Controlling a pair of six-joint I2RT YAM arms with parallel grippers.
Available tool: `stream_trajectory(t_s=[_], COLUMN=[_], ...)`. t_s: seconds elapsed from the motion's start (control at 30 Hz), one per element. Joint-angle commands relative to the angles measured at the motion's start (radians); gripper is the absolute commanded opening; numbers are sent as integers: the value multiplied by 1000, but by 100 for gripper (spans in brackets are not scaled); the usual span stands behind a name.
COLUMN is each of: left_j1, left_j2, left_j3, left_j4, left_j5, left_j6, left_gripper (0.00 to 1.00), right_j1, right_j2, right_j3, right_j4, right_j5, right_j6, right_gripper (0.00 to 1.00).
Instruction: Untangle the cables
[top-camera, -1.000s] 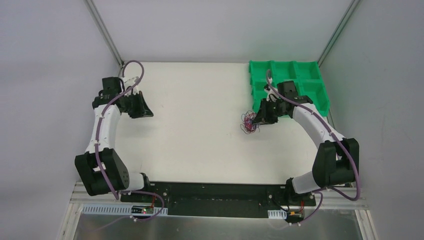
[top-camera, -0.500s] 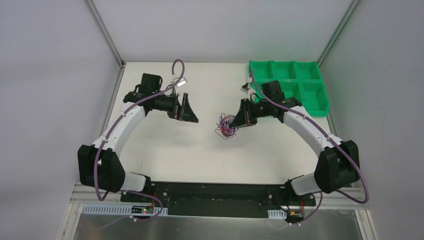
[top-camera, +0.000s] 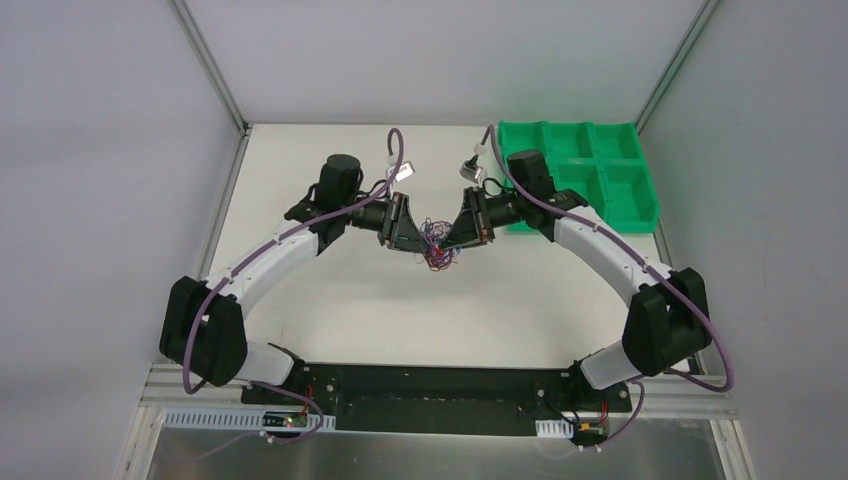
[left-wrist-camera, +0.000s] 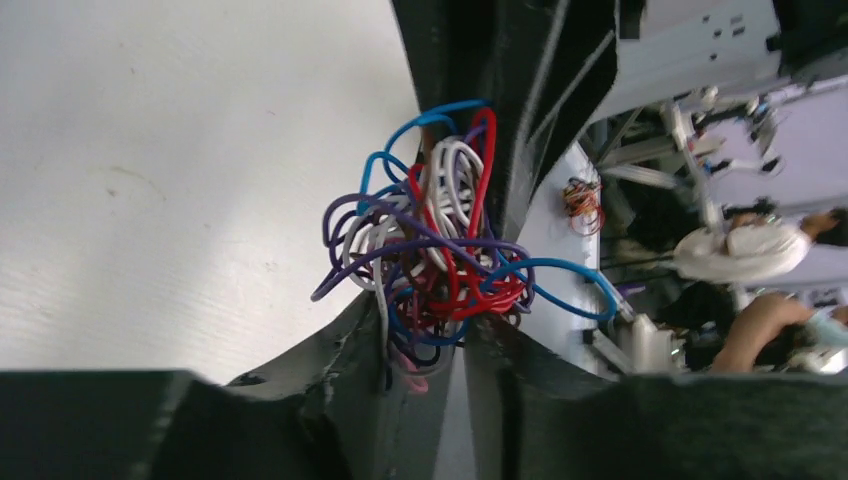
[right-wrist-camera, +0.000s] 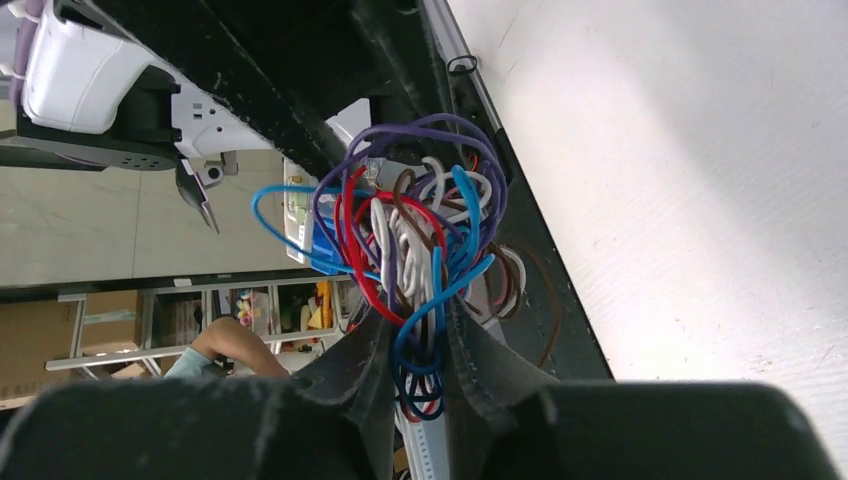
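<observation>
The cables (top-camera: 437, 247) are one tangled bunch of thin red, blue, purple, white and dark wires, held well above the middle of the table between my two grippers. My right gripper (top-camera: 456, 236) is shut on the bunch from the right; in the right wrist view the loops (right-wrist-camera: 410, 230) are pinched between its fingers (right-wrist-camera: 418, 320). My left gripper (top-camera: 418, 238) meets it from the left. In the left wrist view its fingers (left-wrist-camera: 425, 330) are closed narrowly on the lower loops of the bunch (left-wrist-camera: 440, 260). The two grippers face each other, almost touching.
A green bin (top-camera: 575, 127) with several compartments stands at the back right corner of the white table (top-camera: 330, 290). Grey walls enclose the left, back and right sides. The arm bases sit on the black rail at the near edge.
My right gripper carried the bunch leftward from beside the green bin to the table's middle. My left arm swung right from the far left and took hold of the bunch.
</observation>
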Motion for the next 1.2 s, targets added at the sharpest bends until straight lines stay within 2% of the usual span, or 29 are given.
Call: stream_trajectory(t_s=[0.0,0.03,0.1,0.17,0.2,0.27,0.3,0.37,0.43,0.53,0.67,0.77,1.0,1.17], left_j1=[-2,5,25,49,58,62,62,66,82,174,321,400,540,644], left_j2=[-21,-36,-68,-96,-106,-115,-114,-112,-108,-105,-139,-153,-115,-50], left_j3=[-10,-11,-18,-37,-49,-60,-60,-51,-12,17,24,31,74,76], left_j4=[165,138,48,16,16,15,15,-16,-127,-313,-532,-636,-822,-877], left_j5=[36,37,31,27,23,20,19,8,-10,-9,-47,-91,-378,-495], left_j6=[-98,-80,-41,-24,-26,-31,-36,-35,15,121,320,420,632,761], left_gripper=[5,0,0,0,0,0,0,0,0,0,0,0,0,0], right_j1=[-9,-26,-69,-97,-99,-96,-93,-93,-102,-150,-255,-303,-389,-486], right_j2=[-15,-19,-28,-35,-39,-54,-63,-77,-86,-95,-110,-135,-220,-262], right_j3=[26,19,13,10,8,-2,-13,-20,-5,12,7,-5,-14,5], right_j4=[20,1,-61,-109,-117,-89,-55,-25,-87,-192,-268,-293,-322,-341], right_j5=[-69,-51,-2,26,35,59,75,112,212,359,422,490,757,836], right_j6=[24,9,-35,-74,-86,-82,-60,-41,-89,-173,-252,-285,-431,-486], right_gripper=[25,29,40,43,39,2,0,0,0,0,0,0,0,0])
